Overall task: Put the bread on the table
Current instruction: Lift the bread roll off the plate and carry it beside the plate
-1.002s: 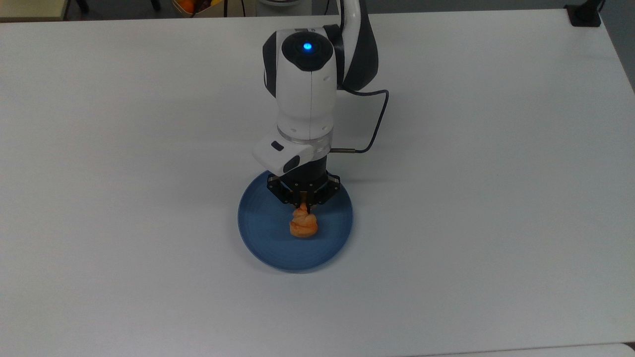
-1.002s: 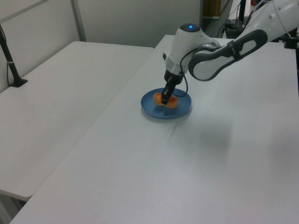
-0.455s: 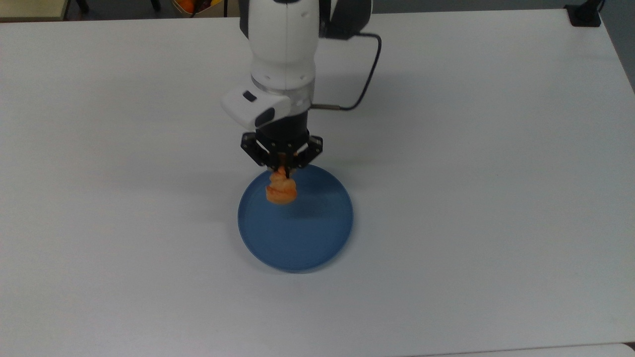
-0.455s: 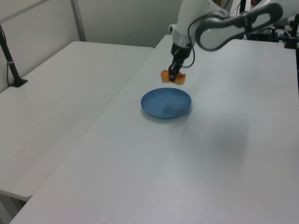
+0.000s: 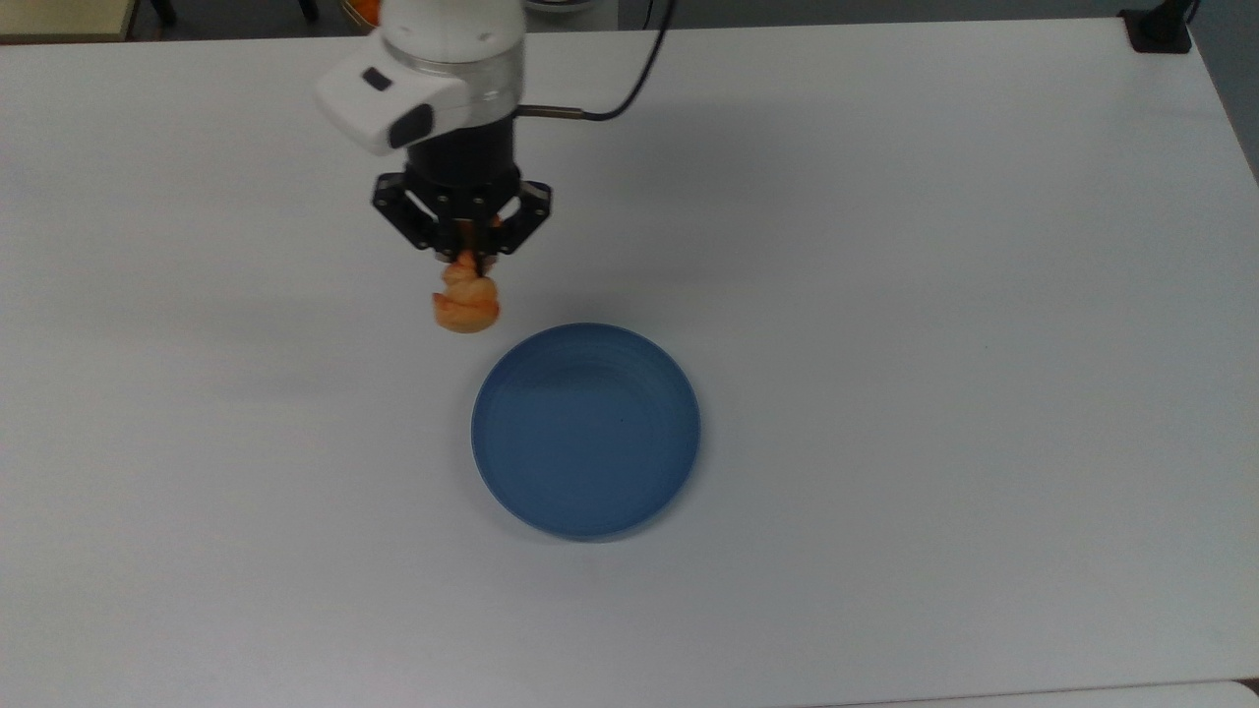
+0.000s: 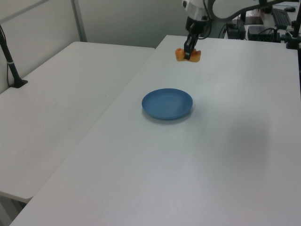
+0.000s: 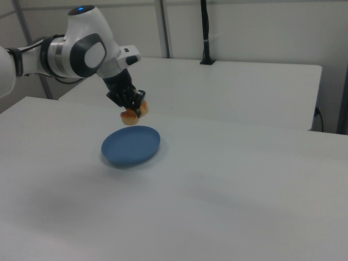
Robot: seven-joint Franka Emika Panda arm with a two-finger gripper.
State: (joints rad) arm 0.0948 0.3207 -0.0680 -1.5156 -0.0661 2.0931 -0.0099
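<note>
Since the earlier frames, the arm has lifted off the blue plate (image 5: 585,430) and travelled toward the top view's upper left, taking the bread (image 5: 465,300) with it; the plate, which carried the bread one second ago, now has nothing on it.

Table (image 5: 934,295): the white tabletop lies below the gripper (image 5: 470,258), with bare surface directly underneath the tool and on all sides of it except where the plate sits.

Blue plate: it rests on the table below the gripper and off to the top view's lower right of it, well apart from the fingers.

Gripper: its two fingers are closed narrowly on the upper part of the bread.

Bread: it hangs from the fingertips, just below the tool, in the air above the table. In the left view it sits beyond the plate's far rim; in the right view it hovers near the plate's rim.

Progress assessment: pick-up and removal from the plate appear complete. Remaining steps, as judged from these views, are lowering the bread to the table surface, opening the fingers, and retracting.
</note>
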